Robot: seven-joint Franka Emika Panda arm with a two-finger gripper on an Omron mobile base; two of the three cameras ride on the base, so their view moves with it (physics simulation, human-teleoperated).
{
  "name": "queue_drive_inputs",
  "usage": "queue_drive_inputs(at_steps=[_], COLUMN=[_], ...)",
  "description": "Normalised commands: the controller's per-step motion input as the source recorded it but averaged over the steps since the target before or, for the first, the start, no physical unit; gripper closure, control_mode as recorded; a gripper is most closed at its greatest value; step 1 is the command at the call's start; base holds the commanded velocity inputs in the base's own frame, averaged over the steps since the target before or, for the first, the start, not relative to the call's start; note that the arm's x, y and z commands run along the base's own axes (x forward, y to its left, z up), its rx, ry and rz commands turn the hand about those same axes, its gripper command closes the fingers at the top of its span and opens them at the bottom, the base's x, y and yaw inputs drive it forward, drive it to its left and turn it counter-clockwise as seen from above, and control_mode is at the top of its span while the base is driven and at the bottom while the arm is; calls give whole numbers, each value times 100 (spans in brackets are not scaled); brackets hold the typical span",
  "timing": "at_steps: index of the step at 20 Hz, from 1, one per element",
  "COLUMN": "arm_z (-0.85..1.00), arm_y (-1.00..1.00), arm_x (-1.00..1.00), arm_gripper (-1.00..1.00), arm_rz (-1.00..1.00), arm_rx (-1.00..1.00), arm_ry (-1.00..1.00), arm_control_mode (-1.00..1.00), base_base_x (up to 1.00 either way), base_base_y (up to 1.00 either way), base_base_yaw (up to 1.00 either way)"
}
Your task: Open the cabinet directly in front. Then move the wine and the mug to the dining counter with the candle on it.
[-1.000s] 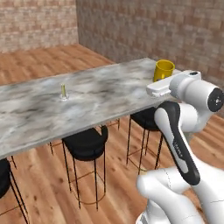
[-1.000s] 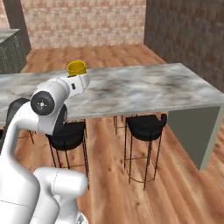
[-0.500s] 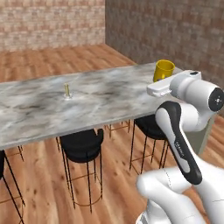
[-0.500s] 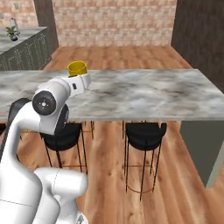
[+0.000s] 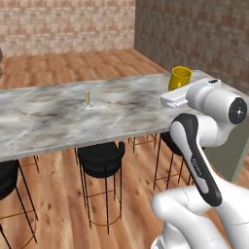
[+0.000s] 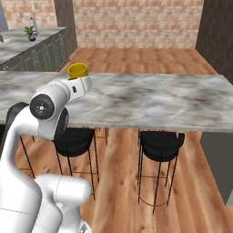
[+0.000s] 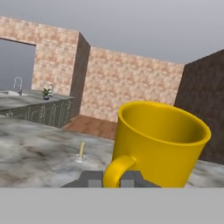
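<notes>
Looking from the left base view, the mug (image 5: 180,77) sits upright at the end of the white hand, above the far right part of the dining counter (image 5: 58,116); whether it touches the slab cannot be told. The candle (image 5: 87,98) stands well apart to its left, with bare marble between them. Black stools (image 5: 101,158) are tucked under the near edge.

From the right base view, the mug (image 6: 77,70) pokes up behind the hand, over the left stretch of the dining counter (image 6: 154,100), and open marble runs away to the right as far as the slab's end.

Along the hand view, the gripper (image 7: 112,179) is clamped on the handle of the mug (image 7: 159,146), fingers nearly together. The candle (image 7: 82,151) stands beyond to the left on the dining counter (image 7: 30,155).
</notes>
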Motion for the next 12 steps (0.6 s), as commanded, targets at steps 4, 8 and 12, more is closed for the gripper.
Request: queue_drive_inputs(at_steps=[4,8,12], arm_z=[0,0,0], arm_y=[0,0,0], arm_x=[0,0,0], arm_gripper=[100,100,100], arm_rz=[0,0,0], arm_rx=[0,0,0], arm_ry=[0,0,0], arm_control_mode=[100,100,100], base_base_x=[79,95,54], base_base_y=[-18,-23,-21], base_base_yaw=[6,7,8])
